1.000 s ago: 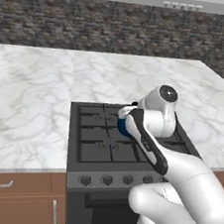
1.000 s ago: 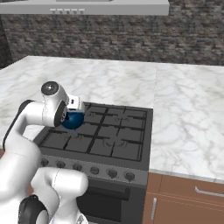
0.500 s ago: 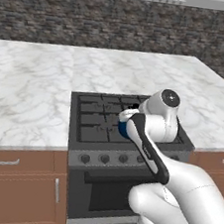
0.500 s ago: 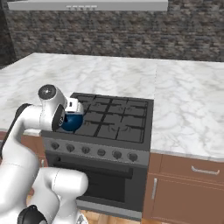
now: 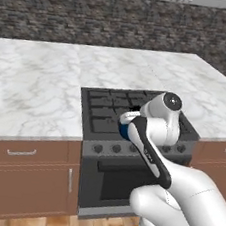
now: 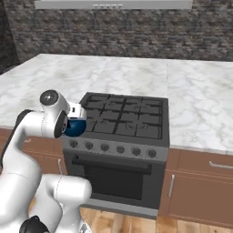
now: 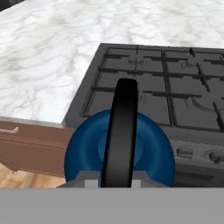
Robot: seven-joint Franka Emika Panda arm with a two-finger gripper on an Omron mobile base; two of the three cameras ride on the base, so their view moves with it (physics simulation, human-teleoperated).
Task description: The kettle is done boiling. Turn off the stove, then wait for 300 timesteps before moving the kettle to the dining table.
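Far left of the left base view there's marble counter (image 5: 32, 89) w/ brown cabinets (image 5: 26, 174) under it, nothing to avoid there. Moving right, the stove (image 5: 110, 109) sits mid-frame, black grates bare, knob row along its front. Just right of centre the kettle (image 5: 124, 131) shows as a sliver of blue tucked behind the white arm, lower middle of the frame, abt level w/ the stove's front edge. In the right base view it's the reverse: the kettle (image 6: 75, 127) hangs at centre-left, off the grates, out past the stove's front-left corner, w/ the stove (image 6: 127, 120) to its right. In the hand view the blue body fills the lower middle and the black handle (image 7: 121, 131) runs straight up the frame from the bottom edge; the gripper (image 7: 113, 181) is clamped shut on that handle, tips showing either side of it. So I'd judge this is the carry leg: kettle lifted clear of the burner, headed for the dining table. To do it well, I'd say keep the wrist level so the pot doesn't swing on its arch, hold the squeeze firm, don't open early, and let the base do the travelling rather than stretching the arm. Main risk looks like clipping the counter edge or tipping the kettle while turning.
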